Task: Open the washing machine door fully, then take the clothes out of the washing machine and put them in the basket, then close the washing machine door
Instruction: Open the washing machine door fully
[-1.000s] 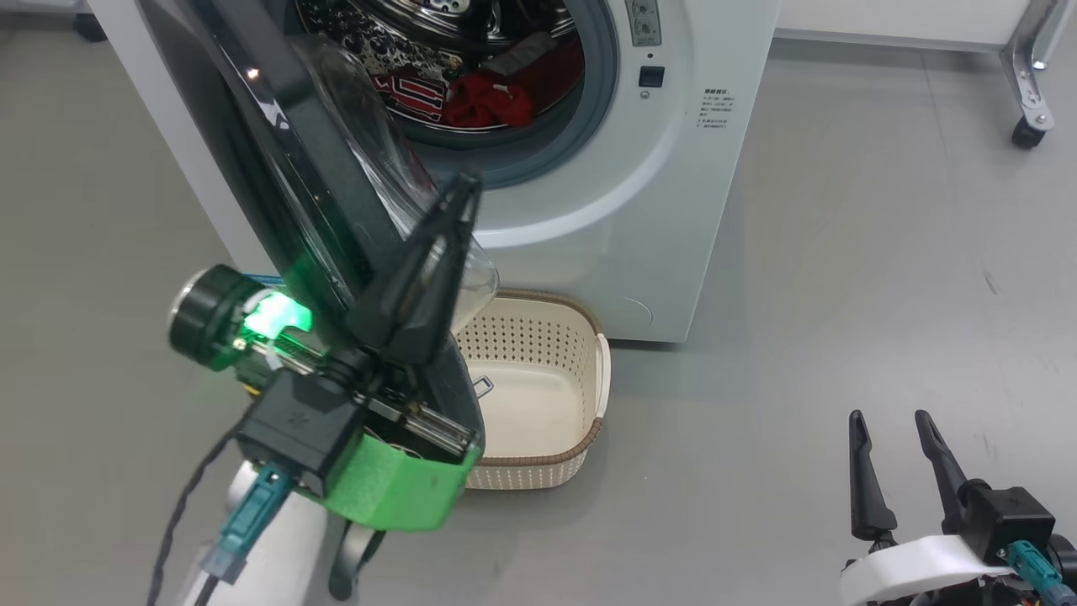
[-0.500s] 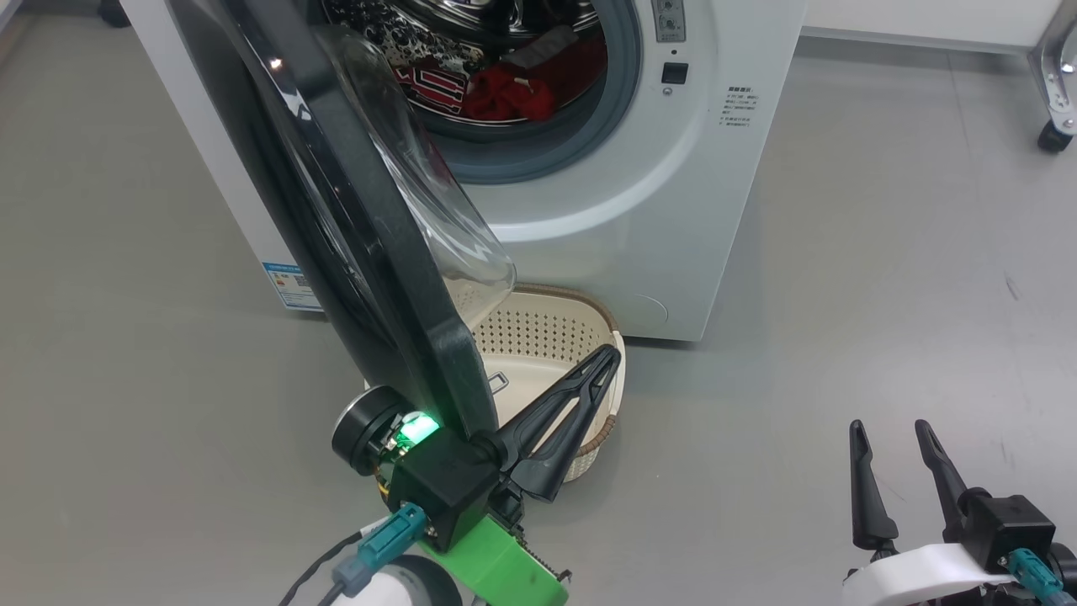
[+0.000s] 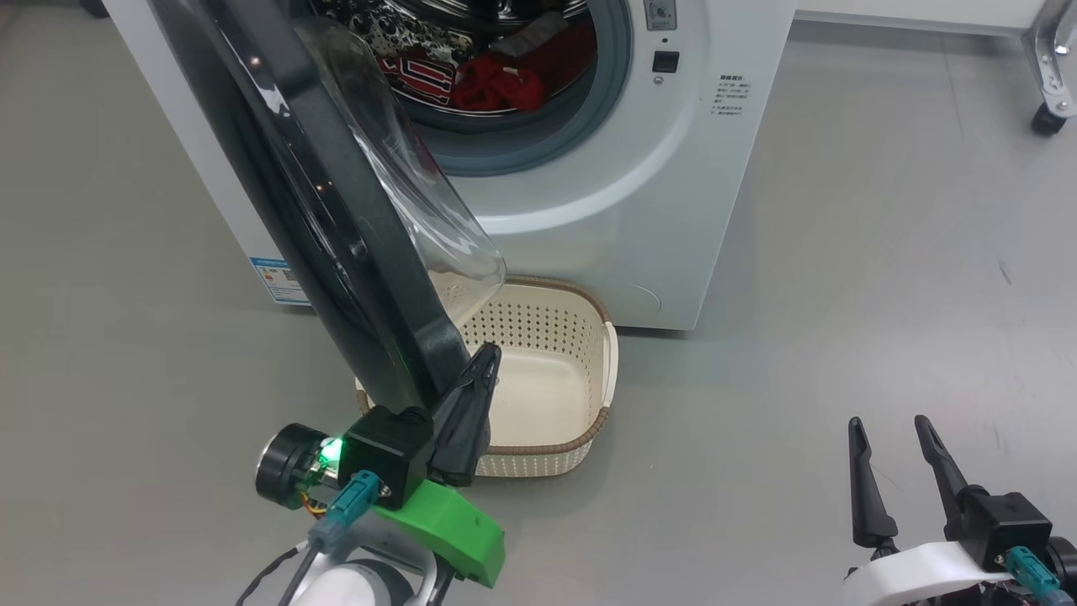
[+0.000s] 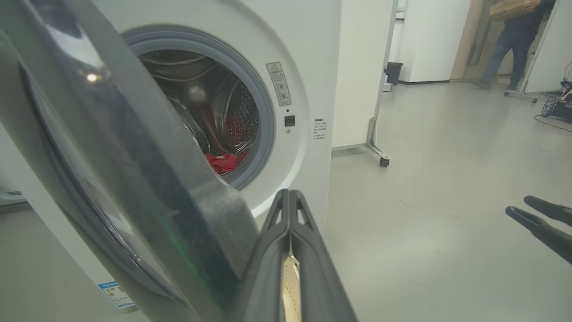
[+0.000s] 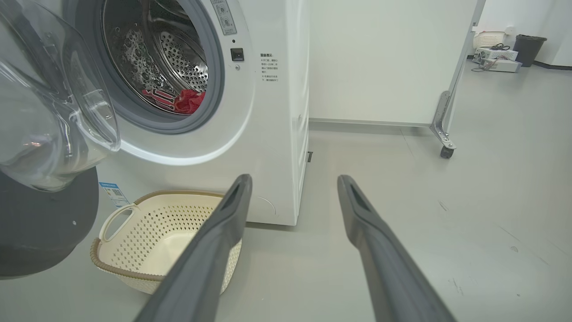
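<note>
Black-rimmed washing machine door (image 3: pixel 358 227) just beside the left gripper (image 3: pixel 486 353)

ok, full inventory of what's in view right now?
washing machine: 1, white, centre, drum exposed
washing machine door: 1, black rim with clear window, swung out at head view's left
clothes: red heap, count unclear, in drum
basket: 1, cream with brown rim, on floor before machine
label: 1, blue, low on machine front
partition panel: 1, white, on casters, beyond machine
bin: 1, black, far corner
person: 1, far doorway, carrying box
left gripper: dark, shut, beside door's lower rim
right gripper: dark, open, lower right
</note>
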`<state>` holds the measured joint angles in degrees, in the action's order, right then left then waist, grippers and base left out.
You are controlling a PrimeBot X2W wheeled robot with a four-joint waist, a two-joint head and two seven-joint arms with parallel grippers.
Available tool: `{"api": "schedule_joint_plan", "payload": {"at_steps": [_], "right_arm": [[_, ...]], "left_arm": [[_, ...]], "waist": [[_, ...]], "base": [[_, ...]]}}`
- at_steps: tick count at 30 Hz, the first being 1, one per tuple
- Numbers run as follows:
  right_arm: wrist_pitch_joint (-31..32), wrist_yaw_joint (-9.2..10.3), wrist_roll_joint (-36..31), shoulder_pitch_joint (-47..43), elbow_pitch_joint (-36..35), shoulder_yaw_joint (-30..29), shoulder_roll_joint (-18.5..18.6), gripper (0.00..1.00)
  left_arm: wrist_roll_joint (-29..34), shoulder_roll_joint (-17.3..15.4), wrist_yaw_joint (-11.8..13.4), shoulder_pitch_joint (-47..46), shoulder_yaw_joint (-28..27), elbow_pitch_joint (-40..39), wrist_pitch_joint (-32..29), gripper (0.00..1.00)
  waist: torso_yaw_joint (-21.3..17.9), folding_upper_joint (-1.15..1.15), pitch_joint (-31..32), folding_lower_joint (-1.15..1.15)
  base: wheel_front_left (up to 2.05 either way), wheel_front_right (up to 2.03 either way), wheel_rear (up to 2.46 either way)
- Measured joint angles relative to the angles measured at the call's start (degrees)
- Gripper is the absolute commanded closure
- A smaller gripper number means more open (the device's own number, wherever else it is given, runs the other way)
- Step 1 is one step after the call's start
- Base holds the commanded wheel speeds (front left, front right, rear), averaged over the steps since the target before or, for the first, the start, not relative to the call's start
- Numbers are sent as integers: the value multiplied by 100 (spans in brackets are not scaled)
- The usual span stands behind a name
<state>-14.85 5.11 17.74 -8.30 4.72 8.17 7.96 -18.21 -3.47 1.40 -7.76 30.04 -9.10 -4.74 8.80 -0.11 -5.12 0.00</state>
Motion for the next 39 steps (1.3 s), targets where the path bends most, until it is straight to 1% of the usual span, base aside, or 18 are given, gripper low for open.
{"api": "schedule_joint_plan", "payload": {"at_steps": [6, 17, 31, 34, 39], "right_arm": [[0, 0, -25, 11, -3, -40, -13, 0], [0, 0, -25, 10, -35, -189, -37, 0], [0, -1, -43, 5, -91, -347, -56, 0], [0, -51, -53, 4, -90, -352, -56, 0], [0, -51, -75, -16, -89, -379, -55, 0]], "left_arm": [[82, -30, 225, 11, -200, 119, 1, 100], [82, 0, 333, 58, -229, 189, 1, 100], [64, 71, 388, 328, -303, 188, 36, 100], [63, 74, 398, 388, -360, 190, 87, 100], [63, 71, 433, 472, -403, 174, 154, 100]], "waist": [[-122, 0, -34, 0], [-146, 0, -99, 0], [168, 0, -145, 0], [258, 0, -144, 0], [379, 0, -127, 0]], "base": [[0, 0, 0], [0, 0, 0], [0, 0, 0], [0, 0, 0], [0, 0, 0]]}}
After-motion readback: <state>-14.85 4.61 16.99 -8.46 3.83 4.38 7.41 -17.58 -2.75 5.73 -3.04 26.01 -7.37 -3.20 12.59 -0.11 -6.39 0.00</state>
